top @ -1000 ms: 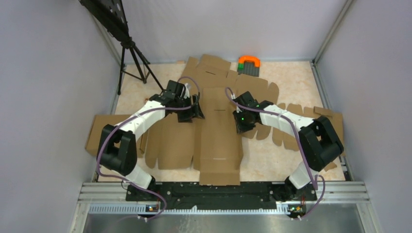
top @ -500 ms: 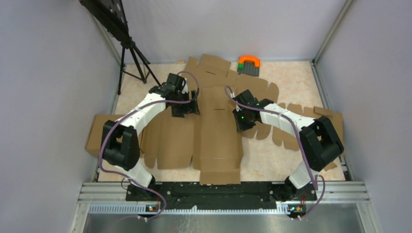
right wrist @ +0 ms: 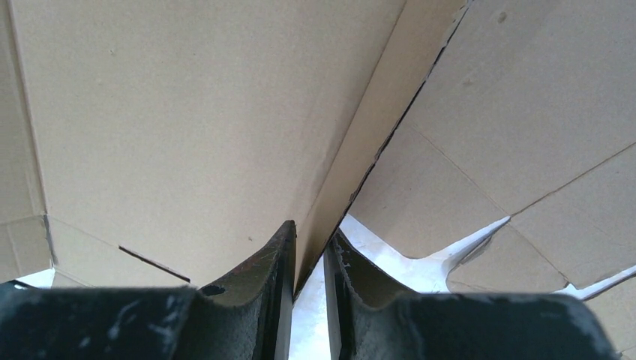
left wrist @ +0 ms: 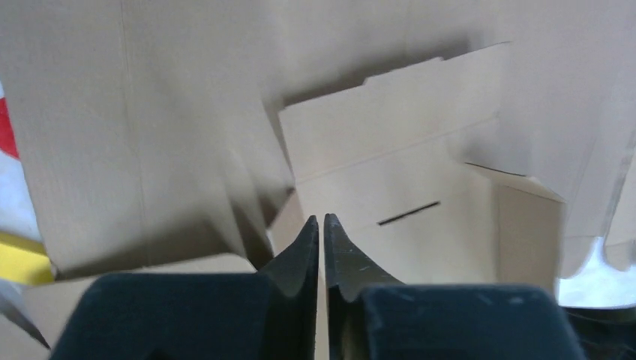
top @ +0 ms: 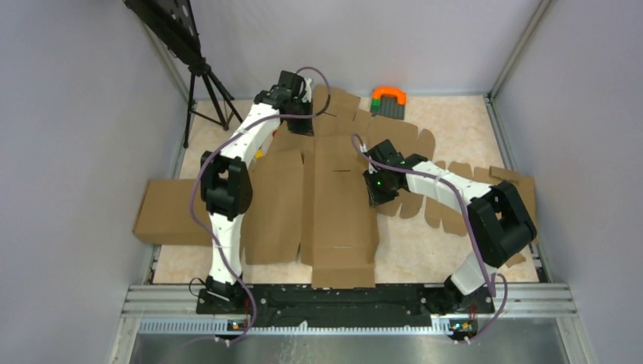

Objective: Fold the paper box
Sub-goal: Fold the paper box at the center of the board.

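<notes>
Brown corrugated die-cut paper box (top: 337, 205) lies long axis near-to-far, mid tabletop (top: 455, 121). The right end effector (right wrist: 311, 229) pinches its raised wall. The left end effector (left wrist: 321, 219) is pressed nearly together, grip unclear.

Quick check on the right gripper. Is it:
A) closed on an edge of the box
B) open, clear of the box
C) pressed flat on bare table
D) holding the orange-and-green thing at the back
A: in the right wrist view, the right gripper has a finger on each side of a cardboard panel edge of the box, pinching it.
</notes>
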### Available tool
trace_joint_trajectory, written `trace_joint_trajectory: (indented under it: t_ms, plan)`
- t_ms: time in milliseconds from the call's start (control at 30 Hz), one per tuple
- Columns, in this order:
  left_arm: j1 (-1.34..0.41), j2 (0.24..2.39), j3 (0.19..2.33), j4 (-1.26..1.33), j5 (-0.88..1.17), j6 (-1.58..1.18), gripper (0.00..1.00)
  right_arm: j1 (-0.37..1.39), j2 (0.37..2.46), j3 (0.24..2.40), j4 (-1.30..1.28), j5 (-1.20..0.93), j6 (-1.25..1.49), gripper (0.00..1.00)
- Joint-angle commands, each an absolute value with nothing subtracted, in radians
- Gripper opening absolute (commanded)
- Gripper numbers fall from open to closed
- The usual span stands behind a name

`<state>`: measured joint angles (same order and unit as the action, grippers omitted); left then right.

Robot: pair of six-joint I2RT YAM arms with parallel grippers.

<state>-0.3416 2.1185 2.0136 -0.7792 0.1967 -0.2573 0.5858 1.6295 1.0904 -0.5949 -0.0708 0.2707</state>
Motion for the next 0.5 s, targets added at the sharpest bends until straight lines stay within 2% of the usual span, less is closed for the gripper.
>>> trace_joint_trajectory:
  t_ms: [0,300,467]
  plan:
    - [-0.327,2.197,2.099,-0.843,0.18,-0.229,0.0,0.579,1.587,1.122,-0.57,-0.089,0.262,0.2]
    - [-0.325,2.246,2.088,-0.839,0.061,-0.219,0.0,0.58,1.589,1.125,-0.574,-0.094,0.263,0.19]
    - [-0.326,2.278,2.112,-0.892,0.223,-0.211,0.0,0.58,1.591,1.125,-0.575,-0.093,0.264,0.19]
